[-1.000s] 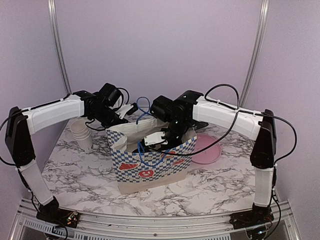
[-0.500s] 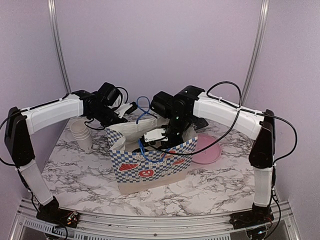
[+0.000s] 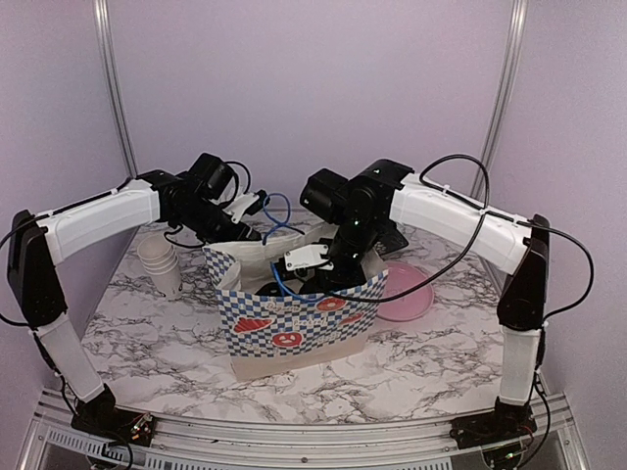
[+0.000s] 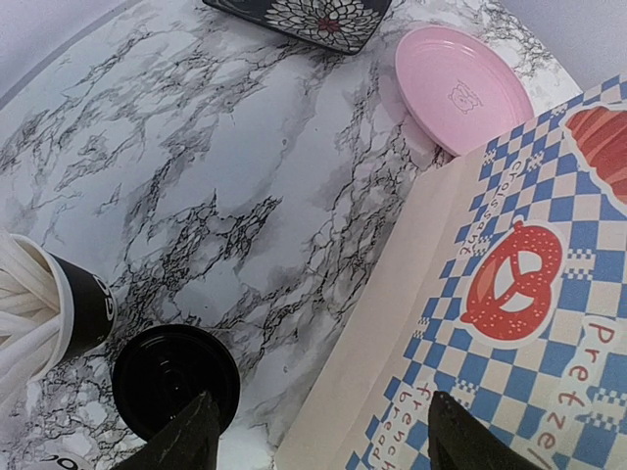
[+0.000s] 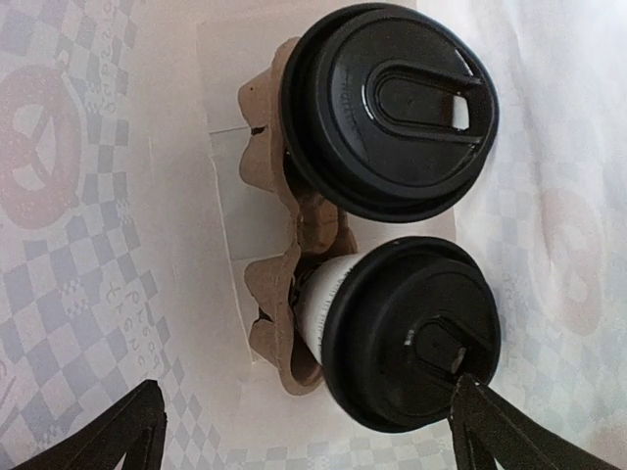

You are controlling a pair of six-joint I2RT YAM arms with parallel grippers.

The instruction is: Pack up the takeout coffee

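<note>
Two takeout coffees stand inside the checked paper bag (image 3: 294, 323), at its bottom. One coffee cup (image 5: 392, 108) and the second coffee cup (image 5: 411, 333) sit side by side, lids on, in a brown cardboard carrier (image 5: 269, 294) that rests on the bag's floor.

The right gripper (image 5: 305, 384) hangs over the bag's mouth, directly above the cups. Its jaws are spread wide and hold nothing.

The left gripper (image 4: 323, 401) is at the bag's rear left corner, jaws spread, outside the bag's back wall. Contact with the paper cannot be confirmed from this angle.

On the marble surface (image 3: 157, 343), a pink plate (image 3: 404, 292) lies just right of the bag. A stack of plain white cups (image 3: 162, 264) stands left of it, and a black cup of straws (image 4: 59, 313) stands behind it.
</note>
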